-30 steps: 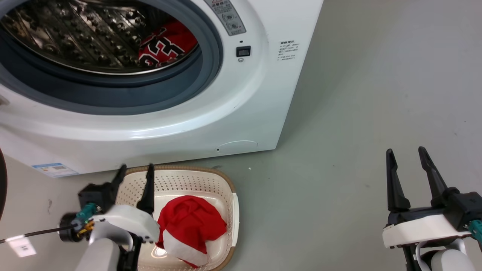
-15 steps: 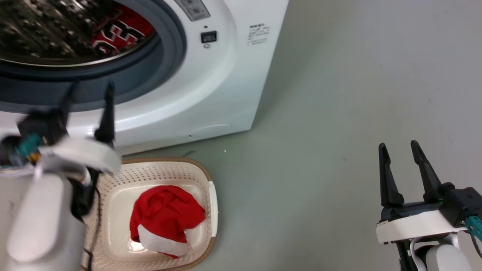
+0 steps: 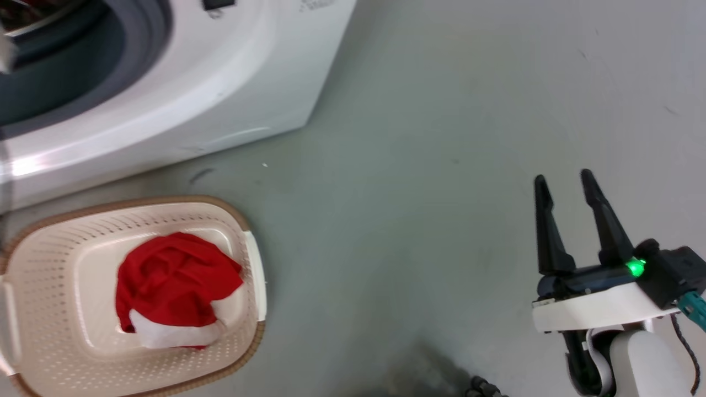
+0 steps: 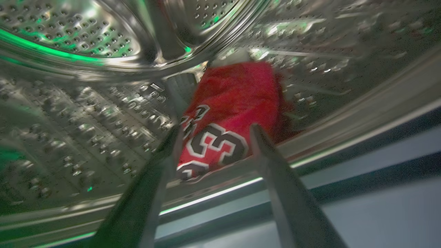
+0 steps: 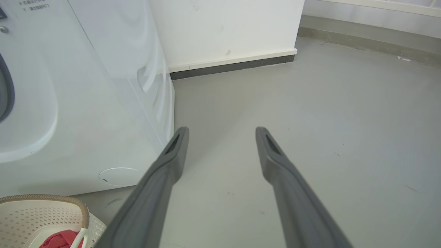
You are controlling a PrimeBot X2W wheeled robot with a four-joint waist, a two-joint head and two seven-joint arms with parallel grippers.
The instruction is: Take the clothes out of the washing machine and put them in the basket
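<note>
Left pincer (image 4: 216, 128), spread, faces crumpled red numbered jersey (image 4: 237, 100).

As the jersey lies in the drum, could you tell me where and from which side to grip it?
Probably its near, numbered end, coming straight in through the opening: the jersey lies crumpled just inside the drum rim, and the open left gripper lines up with that end.

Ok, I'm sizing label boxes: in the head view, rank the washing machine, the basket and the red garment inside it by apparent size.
Largest to smallest: washing machine, though cropped; basket; red garment.
</note>
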